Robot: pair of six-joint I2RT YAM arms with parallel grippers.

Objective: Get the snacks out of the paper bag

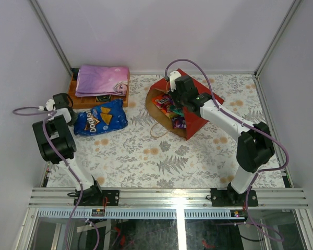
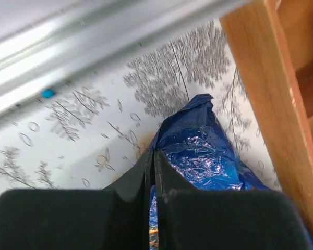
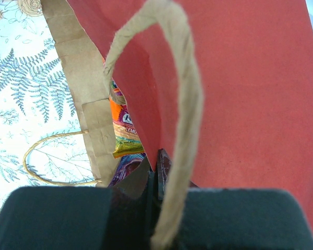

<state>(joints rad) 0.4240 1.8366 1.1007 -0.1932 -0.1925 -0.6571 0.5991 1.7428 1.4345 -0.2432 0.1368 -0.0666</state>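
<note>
Bag status first: the large red paper bag with brown kraft inside lay on its side toward the far right of the floral-print table, mouth facing the left edge. We saw small glossy packets in orange, purple and green inside the mouth, so not out yet. The crinkly blue Doritos bag lay flat outside, near the left edge, just beside the orange wooden tray that carried the folded purple-pink cloth at the far left corner.

Right gripper: fingers fully together, pinching the bag's red upper wall at the rim. One beige string handle draped right across that gripper.

Left gripper: fingers pressed together at the Doritos bag's edge, with blue foil showing at and under the tips. We couldn't tell whether any foil was actually caught.

Risks as we judged them:
- A thin paper wall held by one small pinch could tear or slip free, and the wall would then drop over the mouth and cover the packets.
- The draped handle could snag on the right fingers and drag the whole bag.
- Slick foil held at its edge, if held at all, could slide out.
- The tray sat close on that side, so a sideways move could knock it.
</note>
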